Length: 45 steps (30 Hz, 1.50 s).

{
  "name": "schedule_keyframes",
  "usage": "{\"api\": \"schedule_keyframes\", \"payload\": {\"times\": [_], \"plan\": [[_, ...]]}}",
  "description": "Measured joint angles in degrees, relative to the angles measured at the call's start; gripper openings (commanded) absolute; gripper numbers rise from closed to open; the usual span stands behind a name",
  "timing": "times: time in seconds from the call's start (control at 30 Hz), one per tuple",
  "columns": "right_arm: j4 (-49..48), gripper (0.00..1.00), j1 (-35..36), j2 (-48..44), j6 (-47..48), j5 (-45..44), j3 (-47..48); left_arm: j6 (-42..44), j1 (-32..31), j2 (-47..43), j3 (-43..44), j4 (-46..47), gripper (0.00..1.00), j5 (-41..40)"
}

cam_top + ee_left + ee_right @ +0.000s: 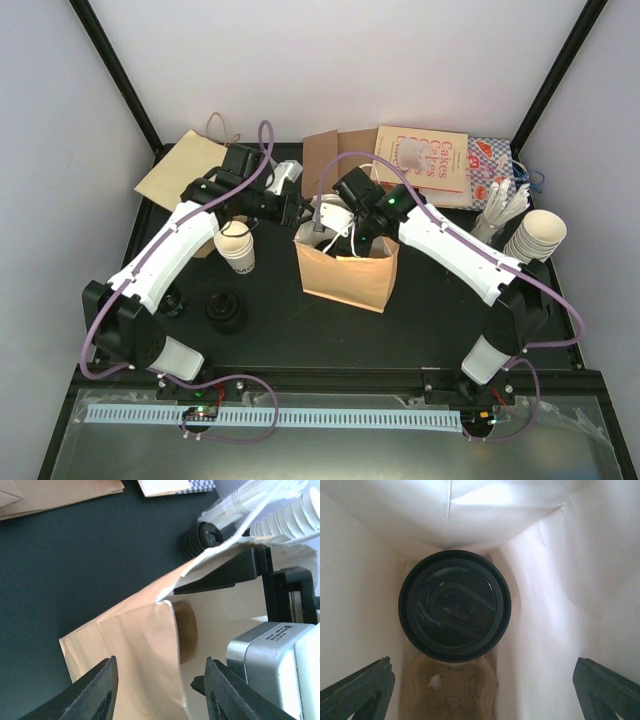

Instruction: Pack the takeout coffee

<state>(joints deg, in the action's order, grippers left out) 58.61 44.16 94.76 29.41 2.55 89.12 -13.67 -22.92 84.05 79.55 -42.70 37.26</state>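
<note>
1. Inside the paper bag (345, 275), the takeout coffee (454, 605) stands upright at the far end, seated in the brown cup tray (451, 692) on the bag's floor and close against the end wall
2. My right gripper (482, 667) hangs above it within the bag, jaws spread wide. It holds nothing and touches neither coffee nor paper that I can see
3. My left gripper (160, 685) straddles the bag's upper edge near a corner, one finger outside and one inside. The jaws stand part-spread with a gap on either side of the paper, so there is no pinch yet
4. The step in hand, as I judge it, is to lift the right gripper clear of the bag. I would draw it straight up along the bag's middle, jaws off the side walls, since a finger catching paper could tip bag and drink together
5. I would first close the left fingers gently on the rim to steady the bag without pulling the mouth shut
6. Seen from above, the coffee shows only its round black lid (420, 605), glossy, with raised ridges and sitting level. The cup beneath is hidden by it, and no spill shows on the tray
</note>
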Motion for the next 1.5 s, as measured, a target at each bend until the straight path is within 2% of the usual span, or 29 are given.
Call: {"api": "schedule_keyframes", "payload": {"times": [0.4, 0.93, 1.27, 1.5], "plan": [[-4.0, 1.00, 0.1, -3.6, -5.5, -3.8, 0.3, 1.1, -5.4, 0.9, 5.2, -8.6, 0.03, -15.3], [-12.0, 1.00, 0.1, -12.9, -14.9, -8.6, 0.9, 1.1, -7.3, 2.7, 9.6, -13.6, 0.02, -25.5], [-17.8, 1.00, 0.1, -21.5, -26.5, -24.2, -0.1, 1.1, -7.1, 5.0, 13.6, -15.6, 0.02, -30.3], [-15.8, 1.00, 0.1, -30.8, -36.7, -33.0, -8.4, 1.3, -4.6, 9.4, 18.8, -16.3, 0.02, -32.7]]}}
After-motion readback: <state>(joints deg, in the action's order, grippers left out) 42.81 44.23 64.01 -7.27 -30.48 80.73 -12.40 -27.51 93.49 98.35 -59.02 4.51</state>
